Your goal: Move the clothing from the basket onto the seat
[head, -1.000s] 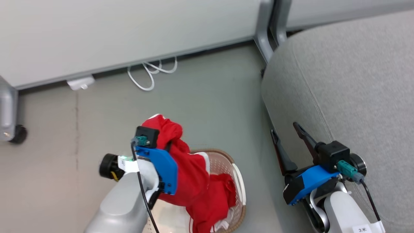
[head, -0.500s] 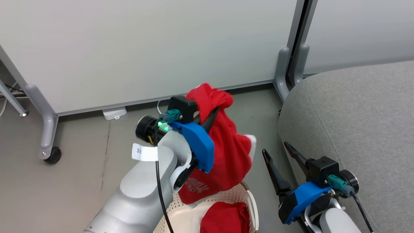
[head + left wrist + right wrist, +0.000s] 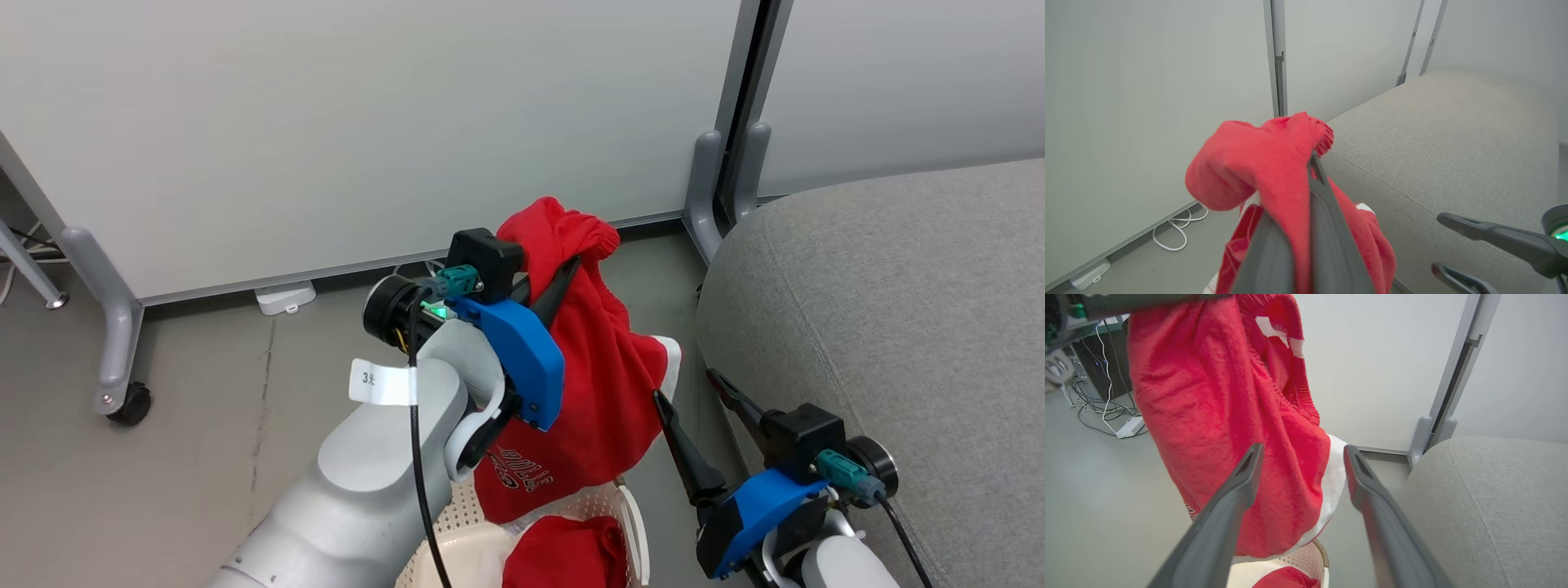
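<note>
My left gripper (image 3: 571,263) is shut on a bunched top fold of a red garment (image 3: 604,384) with white trim and lettering, which hangs in the air above the basket (image 3: 630,523). A second piece of red clothing (image 3: 567,551) lies inside the basket. In the left wrist view the fabric (image 3: 1249,163) drapes over my shut left gripper (image 3: 1312,157). The right gripper (image 3: 684,385) is open with nothing in it, beside the garment's lower edge and close to the grey seat (image 3: 898,286). The right wrist view has the hanging garment (image 3: 1216,396) just beyond the open right gripper (image 3: 1303,449).
Pale partition panels on grey metal feet (image 3: 706,196) stand behind, one with a caster (image 3: 131,402). A white adapter (image 3: 284,296) and looped cable (image 3: 1175,234) lie at the panel's base. More cables and a power strip (image 3: 1128,426) lie on the grey floor.
The head camera has tilted up. My left gripper has lifted the red garment up out of the basket and carried it rightward toward the seat. The right gripper has stayed open.
</note>
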You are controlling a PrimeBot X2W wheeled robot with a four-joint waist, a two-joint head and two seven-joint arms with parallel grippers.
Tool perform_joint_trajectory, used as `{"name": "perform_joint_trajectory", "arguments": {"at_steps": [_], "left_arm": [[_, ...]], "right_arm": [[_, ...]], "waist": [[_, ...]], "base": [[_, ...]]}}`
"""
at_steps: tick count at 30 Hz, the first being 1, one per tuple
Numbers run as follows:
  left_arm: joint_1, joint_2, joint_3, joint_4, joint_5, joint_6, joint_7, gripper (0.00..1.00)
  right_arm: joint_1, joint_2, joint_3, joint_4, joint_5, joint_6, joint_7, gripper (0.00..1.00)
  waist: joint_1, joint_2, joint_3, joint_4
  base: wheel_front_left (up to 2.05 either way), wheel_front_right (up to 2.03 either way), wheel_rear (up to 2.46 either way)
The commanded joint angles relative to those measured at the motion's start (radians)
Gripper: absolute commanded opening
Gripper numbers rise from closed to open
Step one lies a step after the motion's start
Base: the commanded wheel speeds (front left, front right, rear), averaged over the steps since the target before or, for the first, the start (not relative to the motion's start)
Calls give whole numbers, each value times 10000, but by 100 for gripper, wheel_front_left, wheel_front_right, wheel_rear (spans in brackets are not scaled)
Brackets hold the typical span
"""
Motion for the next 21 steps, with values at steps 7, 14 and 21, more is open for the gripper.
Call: {"name": "perform_joint_trajectory", "arguments": {"at_steps": [7, 14, 21], "left_arm": [[-142, 2, -273, 144, -209, 67, -78, 0], [-284, 3, -504, 98, -381, 52, -127, 0], [-439, 0, -789, -2, -564, 26, -203, 0]], "right_arm": [[-55, -36, 221, -92, 132, 1, 165, 100], [-1045, -38, 694, 432, 448, 1, 504, 100], [-2230, -38, 1245, 1559, 626, 1, 711, 100]], "waist": [[1, -1, 85, 3], [1, -1, 277, 7], [1, -1, 429, 108]], "base": [[0, 0, 0], [0, 0, 0], [0, 0, 0]]}}
